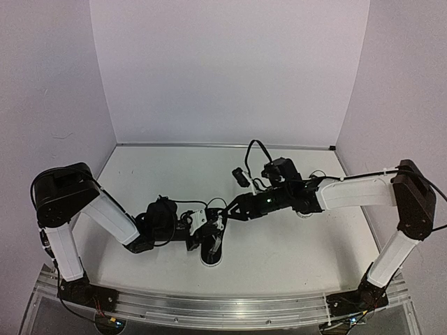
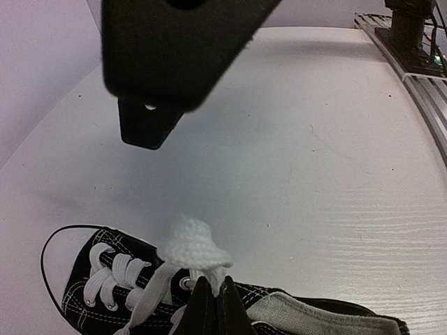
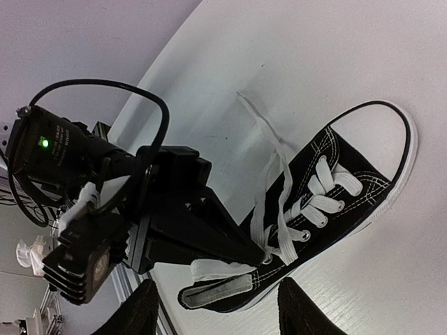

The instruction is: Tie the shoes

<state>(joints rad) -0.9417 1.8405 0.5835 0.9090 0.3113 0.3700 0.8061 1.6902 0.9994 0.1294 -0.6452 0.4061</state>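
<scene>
One of the shoes (image 3: 335,202), black canvas with a white sole and toe cap, lies on the white table (image 1: 167,174) near the front middle, also seen as the shoe (image 1: 212,252) and the shoe (image 2: 98,289). My left gripper (image 2: 215,285) is shut on a bunched loop of its white lace (image 2: 192,244) just above the top eyelets. From the right wrist that left gripper (image 3: 209,234) shows as a black wedge at the shoe's opening. My right gripper (image 3: 222,299) hovers open above the shoe, its fingers to the right of the toe end. Loose lace ends (image 3: 260,122) trail onto the table.
An aluminium rail (image 1: 209,303) runs along the near table edge under both arm bases. White walls close the table at the back and sides. A black cable (image 1: 255,148) loops above the right wrist. The right gripper (image 2: 174,56) hangs blurred over the left wrist's view.
</scene>
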